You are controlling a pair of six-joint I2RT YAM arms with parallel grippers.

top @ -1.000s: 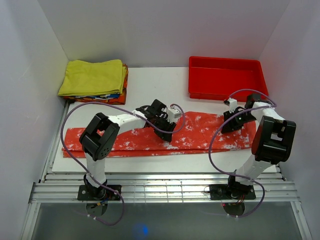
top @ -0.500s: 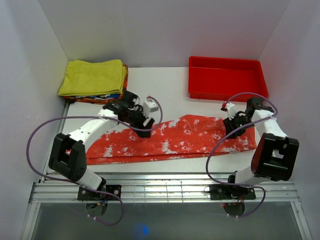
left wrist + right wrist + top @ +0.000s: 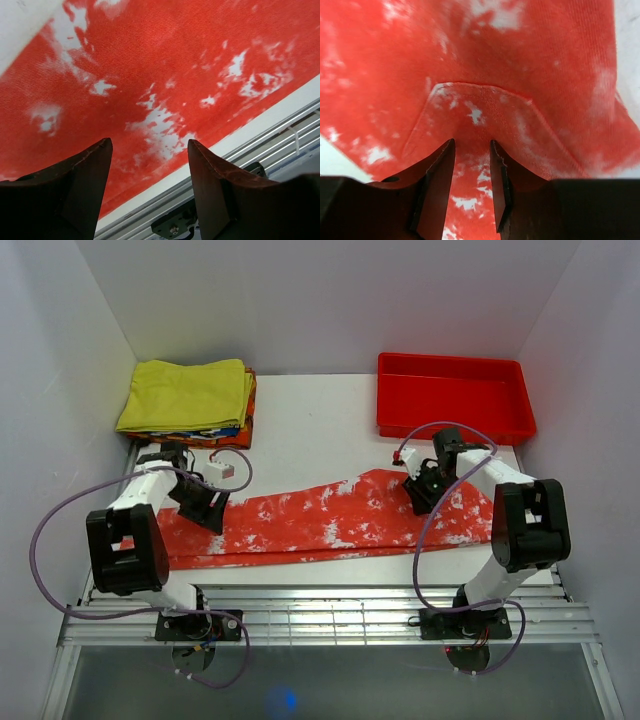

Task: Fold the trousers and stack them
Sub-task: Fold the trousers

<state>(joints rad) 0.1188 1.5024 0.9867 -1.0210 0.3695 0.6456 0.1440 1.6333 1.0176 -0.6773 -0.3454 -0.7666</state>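
Note:
The trousers [image 3: 330, 520], red-orange with white blotches, lie stretched in a long slanted band across the table's front half. My left gripper [image 3: 207, 508] hovers over their left end. In the left wrist view it [image 3: 150, 145] stands open with nothing between its fingers, above the trousers [image 3: 175, 65] near their front edge. My right gripper [image 3: 418, 492] sits on the trousers' right part. In the right wrist view its [image 3: 472, 142] jaws stand a narrow gap apart, tips down against the trousers [image 3: 520, 60] just below a curved pocket seam [image 3: 485, 89].
A folded yellow garment [image 3: 185, 392] tops a stack of clothes at the back left. A red plastic tray [image 3: 452, 395] stands at the back right. A metal slatted rail [image 3: 320, 615] runs along the table's front edge, and white walls close in both sides.
My left gripper has swept from the trousers' middle to their left end and opened wider. My right gripper has moved left along the cloth. The trousers now lie slanted instead of straight.

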